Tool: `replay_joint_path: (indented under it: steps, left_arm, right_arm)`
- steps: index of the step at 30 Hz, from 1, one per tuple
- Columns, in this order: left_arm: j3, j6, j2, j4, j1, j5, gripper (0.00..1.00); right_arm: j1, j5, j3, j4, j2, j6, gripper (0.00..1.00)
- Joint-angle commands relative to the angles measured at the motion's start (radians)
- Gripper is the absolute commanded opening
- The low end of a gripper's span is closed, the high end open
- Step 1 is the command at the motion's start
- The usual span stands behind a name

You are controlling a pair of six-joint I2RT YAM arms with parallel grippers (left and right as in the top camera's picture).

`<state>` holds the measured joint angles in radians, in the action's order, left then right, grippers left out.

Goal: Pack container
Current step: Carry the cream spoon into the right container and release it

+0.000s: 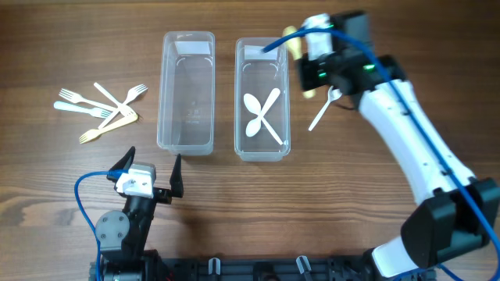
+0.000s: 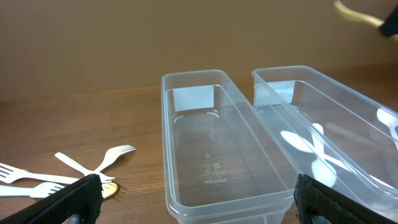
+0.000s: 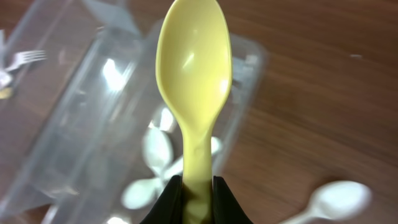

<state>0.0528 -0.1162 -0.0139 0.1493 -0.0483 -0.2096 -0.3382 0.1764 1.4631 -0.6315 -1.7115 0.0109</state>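
Observation:
Two clear plastic containers stand side by side. The left container (image 1: pixel 187 90) (image 2: pixel 217 155) is empty. The right container (image 1: pixel 263 97) (image 2: pixel 339 130) holds two white spoons (image 1: pixel 262 115). My right gripper (image 1: pixel 308 66) (image 3: pixel 198 190) is shut on the handle of a yellow spoon (image 3: pixel 194 68), held in the air above the right container's far right edge. A white spoon (image 1: pixel 323 109) (image 3: pixel 333 199) lies on the table right of that container. My left gripper (image 1: pixel 152 168) (image 2: pixel 199 205) is open and empty, raised near the left container's front end.
A pile of several white forks and one yellow utensil (image 1: pixel 103 109) (image 2: pixel 74 171) lies on the wooden table left of the containers. The right arm (image 1: pixel 406 133) reaches diagonally from the front right corner.

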Motion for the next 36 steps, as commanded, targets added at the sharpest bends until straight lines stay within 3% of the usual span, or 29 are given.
replay_joint_path:
  steps: [1, 5, 7, 9, 11, 13, 17, 20, 23, 29, 36]
  left_arm:
    - [-0.007, -0.014, 0.007, -0.003, -0.006, -0.002, 1.0]
    - [-0.007, -0.014, 0.007, -0.003, -0.006, -0.002, 1.0]
    - [-0.007, -0.014, 0.007, -0.003, -0.006, -0.002, 1.0]
    - [-0.007, -0.014, 0.007, -0.003, -0.006, -0.002, 1.0]
    - [-0.007, -0.014, 0.007, -0.003, -0.006, -0.002, 1.0]
    - [-0.007, -0.014, 0.007, -0.003, -0.006, -0.002, 1.0]
    - [-0.007, -0.014, 0.007, -0.003, -0.006, -0.002, 1.0]
    - [-0.007, -0.014, 0.007, -0.003, -0.006, -0.002, 1.0]
    - [-0.007, -0.014, 0.007, -0.003, -0.006, -0.002, 1.0]
    - [-0.007, -0.014, 0.007, -0.003, -0.006, -0.002, 1.0]
    - [-0.007, -0.014, 0.007, -0.003, -0.006, -0.002, 1.0]
  right_arm:
    - [-0.096, 0.008, -0.013, 0.045, -0.053, 0.146, 0.04]
    - [-0.134, 0.009, -0.014, 0.066, -0.068, 0.202, 0.07]
    - [-0.136, 0.01, -0.014, 0.065, -0.068, 0.202, 0.35]
    - [-0.136, 0.017, -0.014, 0.071, -0.068, 0.202, 0.54]
    - [-0.136, 0.018, -0.014, 0.074, -0.067, 0.202, 0.56]
    - [-0.135, 0.011, -0.014, 0.073, -0.065, 0.241, 0.5]
    - [-0.106, -0.201, -0.014, -0.018, -0.049, 0.583, 0.43]
    - [-0.057, -0.231, -0.014, -0.095, -0.048, 0.626, 0.44]
    - [-0.04, -0.37, -0.019, -0.177, -0.05, 0.787, 0.44]
    - [-0.04, -0.525, -0.068, -0.16, -0.067, 0.966, 0.62]
    - [0.022, -0.467, -0.117, -0.068, -0.205, 1.022, 0.64]
